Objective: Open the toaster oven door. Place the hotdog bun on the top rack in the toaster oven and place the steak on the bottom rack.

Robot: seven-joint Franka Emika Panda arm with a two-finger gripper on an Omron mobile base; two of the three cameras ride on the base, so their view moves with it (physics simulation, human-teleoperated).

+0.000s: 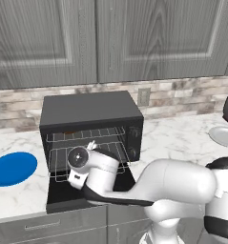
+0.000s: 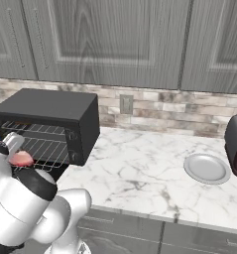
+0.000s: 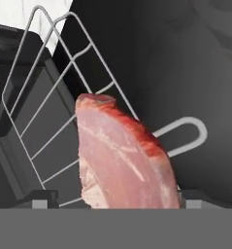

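Black oven on the surface, door dropped flat open in front. Two silver wire racks: top rack, bottom rack pulled forward with front loop. Pinkish-red steak over bottom rack wires. Bun not made out.

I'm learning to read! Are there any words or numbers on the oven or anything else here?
No words, numbers or signs can be read anywhere.
The toaster oven has a dark control strip on its front right, but nothing on it is legible.
The steak, the blue plate and the cabinets carry no writing.
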